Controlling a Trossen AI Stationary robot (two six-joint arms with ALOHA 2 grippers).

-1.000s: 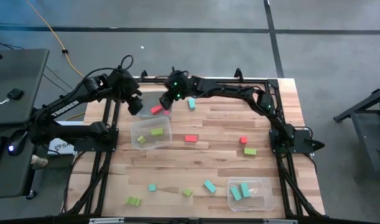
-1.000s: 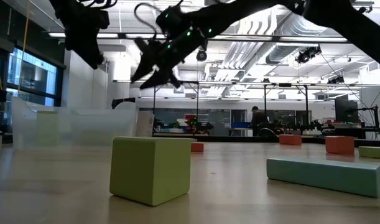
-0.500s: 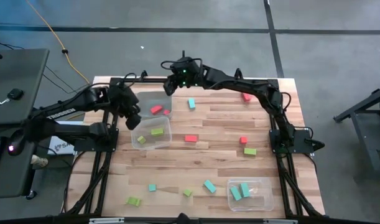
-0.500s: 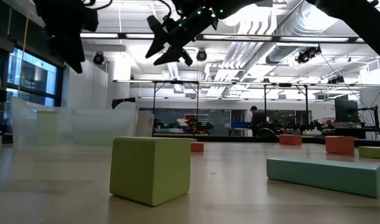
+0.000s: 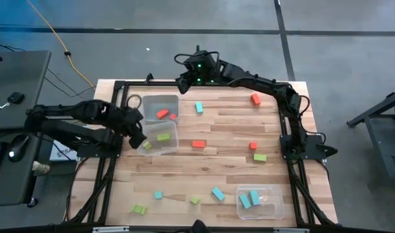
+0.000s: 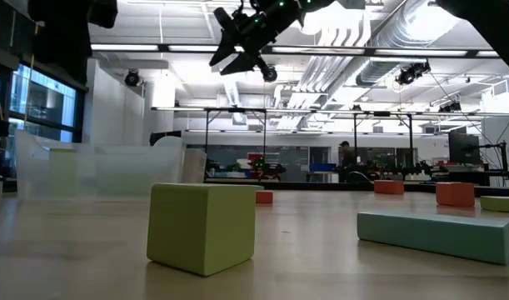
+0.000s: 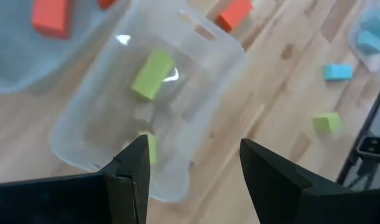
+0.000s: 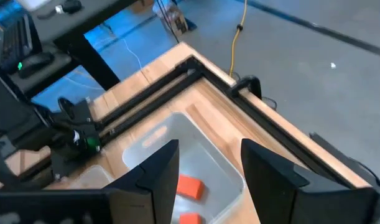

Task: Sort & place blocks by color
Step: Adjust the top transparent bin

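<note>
On wooden table (image 5: 216,158): 3 clear tubs (image 5: 157,139), scattered blocks (image 5: 198,144).

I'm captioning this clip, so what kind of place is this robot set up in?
Most likely a robotics lab or workshop. The low view shows exposed ceiling ducts and metal test frames behind the wooden table; a person stands among benches far back.

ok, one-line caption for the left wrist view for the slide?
Left hand, open and empty, above the clear tub holding two lime green blocks, red and teal blocks scattered on the table beyond.
</note>
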